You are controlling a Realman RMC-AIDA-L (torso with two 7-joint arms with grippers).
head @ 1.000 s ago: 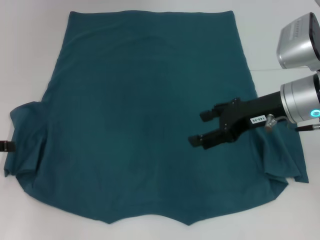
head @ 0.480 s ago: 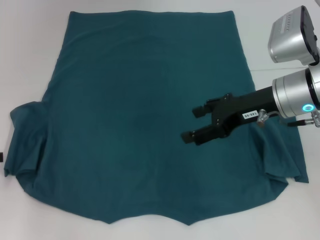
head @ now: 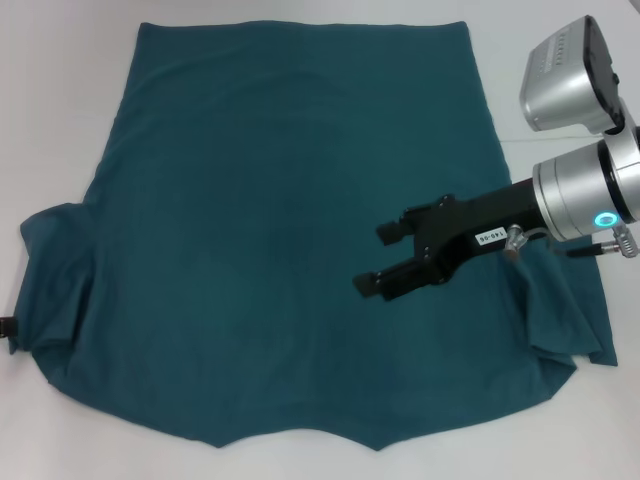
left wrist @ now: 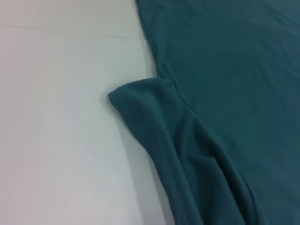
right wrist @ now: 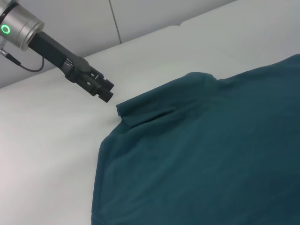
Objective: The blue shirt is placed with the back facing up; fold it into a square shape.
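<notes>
The blue shirt (head: 270,230) lies spread flat on the white table, hem at the far side, neckline at the near edge. Its left sleeve (head: 55,270) is bunched in folds, and its right sleeve (head: 565,320) lies partly under my right arm. My right gripper (head: 378,257) is open and empty, hovering over the shirt's right middle. My left gripper (head: 8,323) only peeks in at the left edge beside the left sleeve. It shows in the right wrist view (right wrist: 104,90), just off the sleeve's corner (right wrist: 123,110). The left wrist view shows that sleeve (left wrist: 154,117).
The white table (head: 60,60) surrounds the shirt, with bare strips at the left and far right. A seam line crosses the table surface (right wrist: 140,37). My right arm's silver body (head: 585,190) stands over the shirt's right edge.
My right gripper has moved left over the shirt, toward its middle, still open. The tip of my left gripper has shifted a little nearer along the left edge.
</notes>
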